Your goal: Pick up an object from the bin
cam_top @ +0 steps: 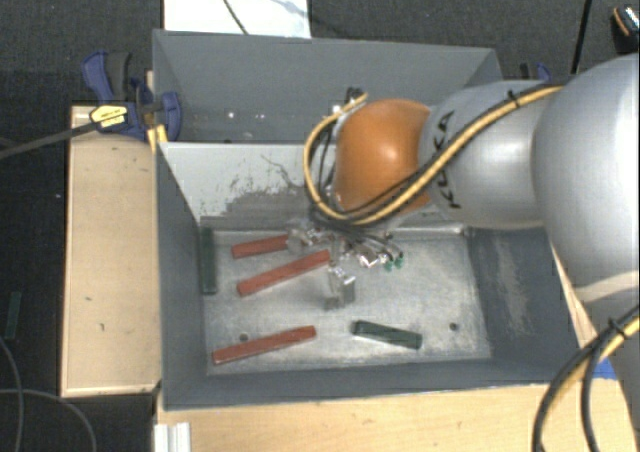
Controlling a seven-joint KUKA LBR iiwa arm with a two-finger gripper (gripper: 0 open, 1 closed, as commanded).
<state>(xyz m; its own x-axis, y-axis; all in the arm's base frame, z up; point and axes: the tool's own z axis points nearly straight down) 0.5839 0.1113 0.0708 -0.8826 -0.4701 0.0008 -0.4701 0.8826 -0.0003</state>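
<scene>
Bin: A grey metal bin (pixel 440 270) with sloped walls rising at the back and left, and a flat, speckled floor below.
Arm: The silver arm (pixel 520 160) reaches in from the right. Its orange cover (pixel 375 155) hangs above the middle of the floor, looped by a yellow-and-black cable (pixel 325 165).
Jaws: The jaws hang low beneath the orange cover, at the right end of the middle stick. Whether they are spread or pressed together cannot be told from here.
Middle stick: The red-brown middle stick (pixel 283 274) lies slanted across the floor, its left end nearer the front and its right end running up to the jaws. Whether the two touch cannot be told.
Upper stick: A shorter red-brown upper stick (pixel 260 247) lies near the foot of the back wall, just behind the middle stick, roughly parallel and apart from it.
Lower stick: A third red-brown lower stick (pixel 263 345) lies close along the front wall, well apart from the other two.
Left edge: A dark green bar (pixel 207 260) lies along the foot of the left wall.
Front of jaws: A second green bar (pixel 386 335) lies flat, near the jaws but apart from them.
Open room: Bare floor stretches from the jaws to the right wall, and a clear band runs between the middle stick and the lower stick.
</scene>
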